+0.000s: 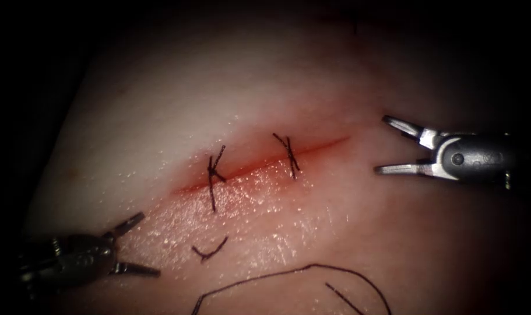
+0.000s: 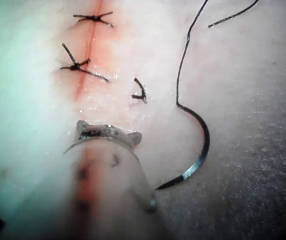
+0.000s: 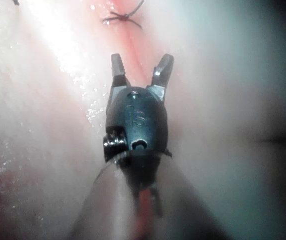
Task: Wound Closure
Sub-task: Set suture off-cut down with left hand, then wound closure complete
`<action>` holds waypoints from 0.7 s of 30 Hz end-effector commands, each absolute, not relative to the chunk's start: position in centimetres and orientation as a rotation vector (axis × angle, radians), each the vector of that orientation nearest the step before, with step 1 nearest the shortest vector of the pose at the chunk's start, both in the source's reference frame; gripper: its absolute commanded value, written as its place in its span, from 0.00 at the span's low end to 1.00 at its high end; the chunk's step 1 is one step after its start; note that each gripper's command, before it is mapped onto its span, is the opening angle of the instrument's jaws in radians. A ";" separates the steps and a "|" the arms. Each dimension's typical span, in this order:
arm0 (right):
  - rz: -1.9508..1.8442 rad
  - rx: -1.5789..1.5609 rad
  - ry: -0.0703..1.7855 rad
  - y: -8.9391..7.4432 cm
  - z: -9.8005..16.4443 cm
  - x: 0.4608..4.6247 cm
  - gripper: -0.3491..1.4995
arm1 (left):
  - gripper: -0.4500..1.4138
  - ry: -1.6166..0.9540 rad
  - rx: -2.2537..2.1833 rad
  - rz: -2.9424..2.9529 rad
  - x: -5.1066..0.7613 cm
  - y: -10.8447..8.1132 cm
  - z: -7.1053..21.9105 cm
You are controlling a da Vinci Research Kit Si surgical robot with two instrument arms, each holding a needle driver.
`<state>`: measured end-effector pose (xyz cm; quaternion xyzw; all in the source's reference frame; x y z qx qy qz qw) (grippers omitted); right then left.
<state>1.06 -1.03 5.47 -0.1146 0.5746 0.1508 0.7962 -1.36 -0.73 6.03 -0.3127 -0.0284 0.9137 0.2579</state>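
Both hands are spread and hold nothing: left hand (image 1: 140,245), right hand (image 1: 384,144). The needle (image 2: 199,157) lies free on the tissue (image 1: 160,105) beside the left hand, thread (image 1: 312,268) attached.

Tissue (image 1: 160,105) looked soft and moist, pale surface smooth with a wet sheen; glistening specks caught the light along the cut (image 1: 259,166), where a thin red fluid (image 1: 242,175) lay glossy. Right tool (image 1: 393,146) was grey metal, dull satin on the wrist housing, brighter on the jaws, whose inner faces looked ridged. Left tool (image 1: 131,245) was similar dark metal. Needle (image 2: 199,155) was dark polished steel with one bright glint. Thread (image 1: 288,273) looked black, fine, matt.
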 end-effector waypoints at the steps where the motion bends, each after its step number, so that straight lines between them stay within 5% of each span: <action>1: 0.328 -0.233 1.238 -1.0 5.5 1.15 0.99 | 0.54 -0.059 -0.904 2.469 -1.43 -0.7 6.0; 7: 0.264 -0.037 1.259 -0.9 5.4 1.17 0.90 | 0.51 -0.020 -1.333 2.326 -1.52 -0.2 5.6; 10: 0.296 0.029 1.280 -0.8 5.2 1.17 0.90 | 0.38 -0.058 -1.512 2.284 -1.57 0.2 5.6; 14: 0.272 0.116 1.265 -0.7 5.1 1.16 0.80 | 0.38 -0.091 -1.664 2.247 -1.60 0.5 5.7; 21: 0.276 0.137 1.254 -0.5 5.1 1.15 0.79 | 0.32 -0.129 -1.747 2.235 -1.53 0.6 5.8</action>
